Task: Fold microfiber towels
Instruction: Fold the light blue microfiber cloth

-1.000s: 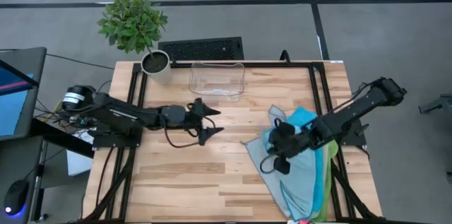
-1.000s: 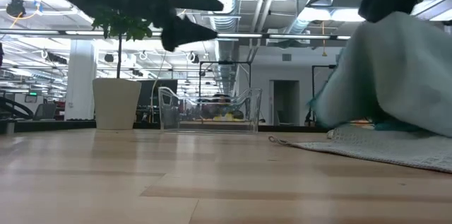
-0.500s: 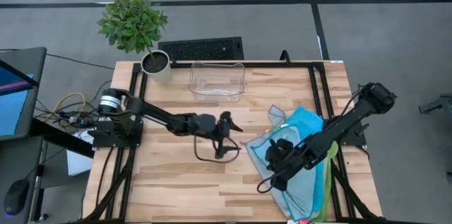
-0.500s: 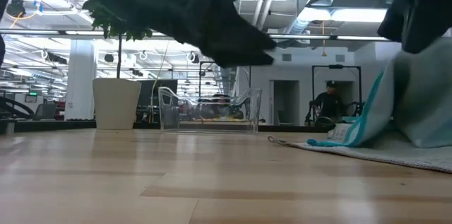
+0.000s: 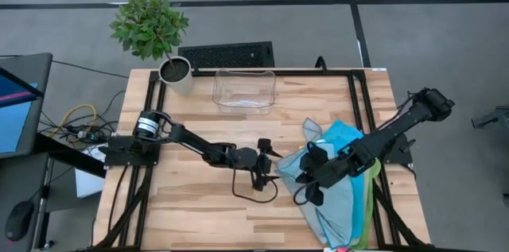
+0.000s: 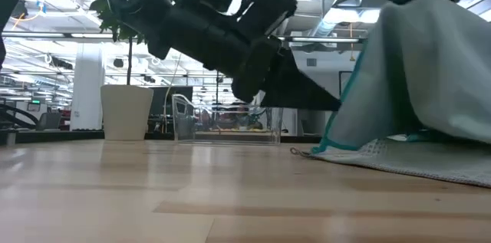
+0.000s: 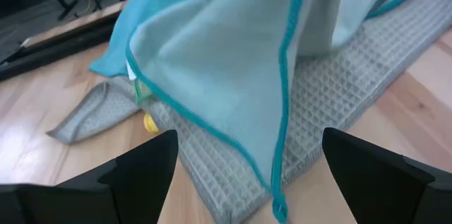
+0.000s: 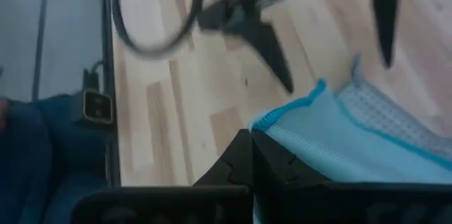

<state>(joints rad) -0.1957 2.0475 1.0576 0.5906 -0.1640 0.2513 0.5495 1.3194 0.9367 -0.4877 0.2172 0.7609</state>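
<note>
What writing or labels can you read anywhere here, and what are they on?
None is readable.
The white tag on the light blue towel by the left gripper: too blurred to read.
The green sign far back in the room: too small to read.

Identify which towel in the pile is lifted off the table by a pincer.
The light blue towel with teal edging: the right pincer is shut on it and holds it up, while the grey waffle towel and the others lie flat beneath.
</note>
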